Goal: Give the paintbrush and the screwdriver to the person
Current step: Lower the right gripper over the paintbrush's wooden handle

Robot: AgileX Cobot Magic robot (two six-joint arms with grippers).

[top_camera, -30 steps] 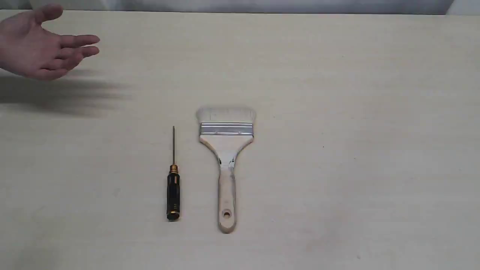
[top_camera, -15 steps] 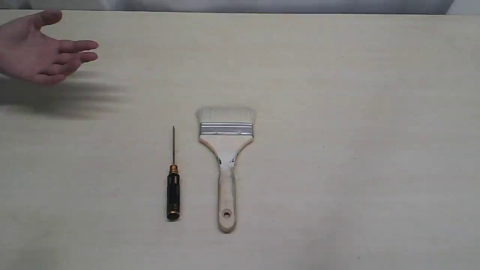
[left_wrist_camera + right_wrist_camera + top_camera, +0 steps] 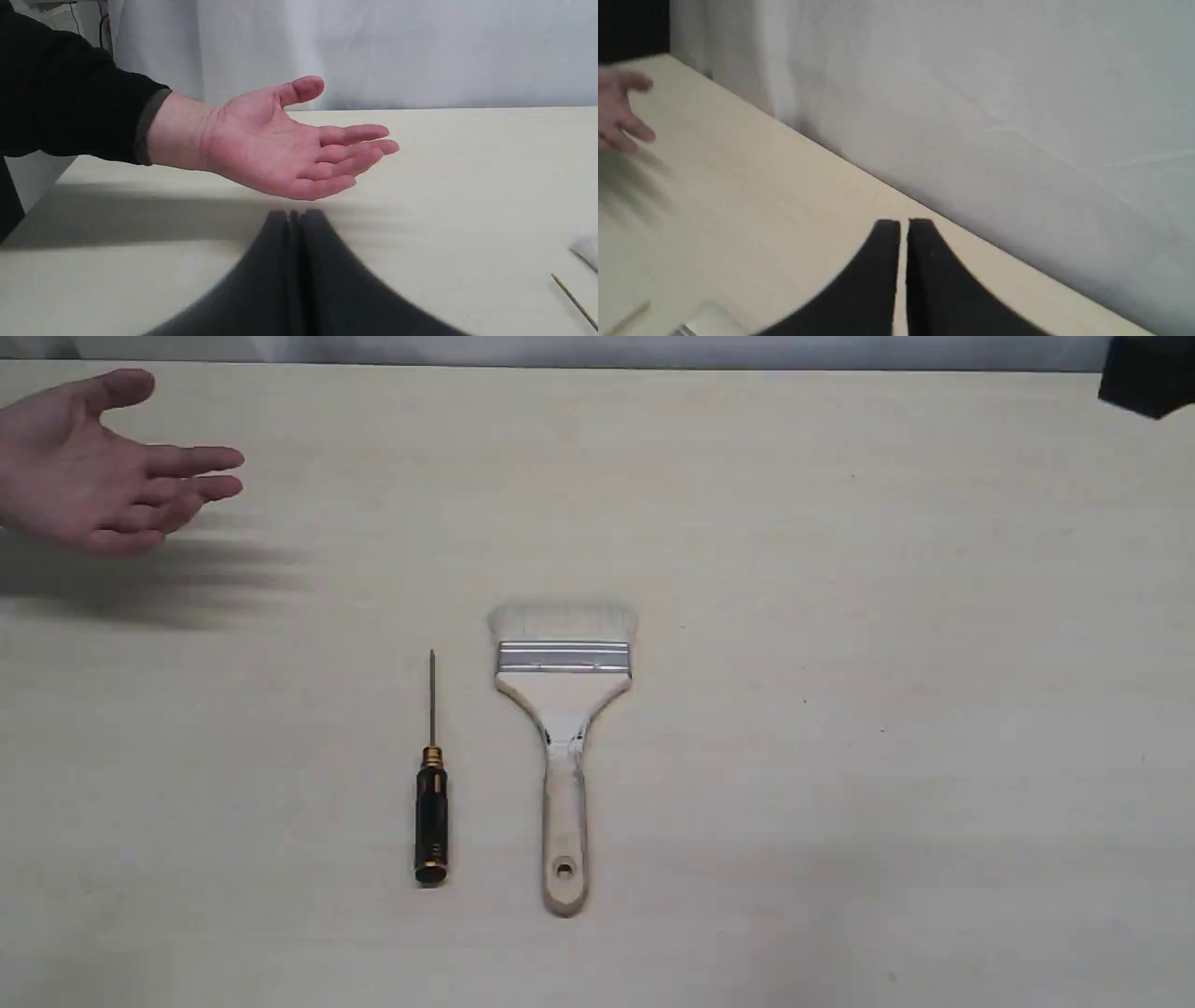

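Observation:
The paintbrush lies flat mid-table, pale bristles toward the far edge, wooden handle with a hole toward the near edge. Just left of it lies the screwdriver, black handle near, thin shaft pointing away. The person's open palm hovers over the far left of the table, also large in the left wrist view. My left gripper is shut and holds nothing, a short way in front of the hand. My right gripper is shut and holds nothing; a black part of its arm shows at the far right corner.
A pale wooden table carries everything. A grey-white curtain hangs along its far edge. The screwdriver's shaft tip shows at the edge of the left wrist view.
The hand has sunk slightly over the table. A black part of the right arm has entered the exterior view at the top right corner. Brush and screwdriver have not moved.

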